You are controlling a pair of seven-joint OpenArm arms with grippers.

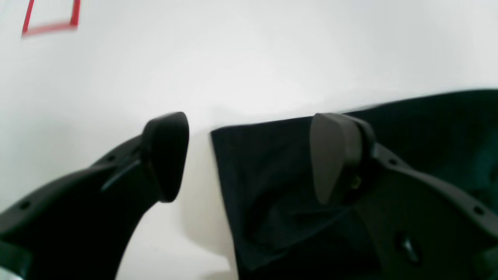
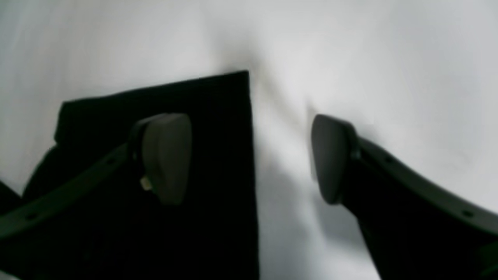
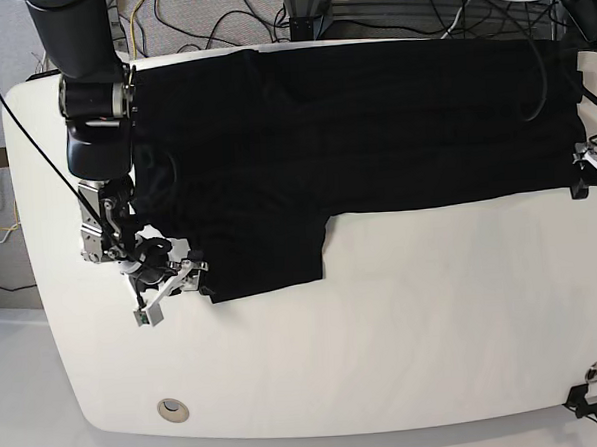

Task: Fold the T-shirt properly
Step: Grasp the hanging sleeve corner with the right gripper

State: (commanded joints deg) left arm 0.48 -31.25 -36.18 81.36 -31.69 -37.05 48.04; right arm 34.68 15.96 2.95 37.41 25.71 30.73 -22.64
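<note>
The left gripper (image 1: 249, 159) has its fingers (image 1: 334, 155) spread wide, straddling a corner of the T-shirt (image 3: 374, 129): one finger sits over the black cloth, the other over bare desk (image 3: 404, 328), and nothing is pinched. The right gripper (image 2: 249, 159) is likewise spread wide across a sleeve edge, one finger above the fabric and one above the white surface; whether either touches the cloth cannot be told. The T-shirt lies flat along the desk's far edge, plain black side up, one sleeve reaching toward the near edge. A red tape outline (image 1: 50, 19) marks the desk beyond the left gripper. The right arm (image 3: 91, 84) hangs down steeply over the desk's side edge.
</note>
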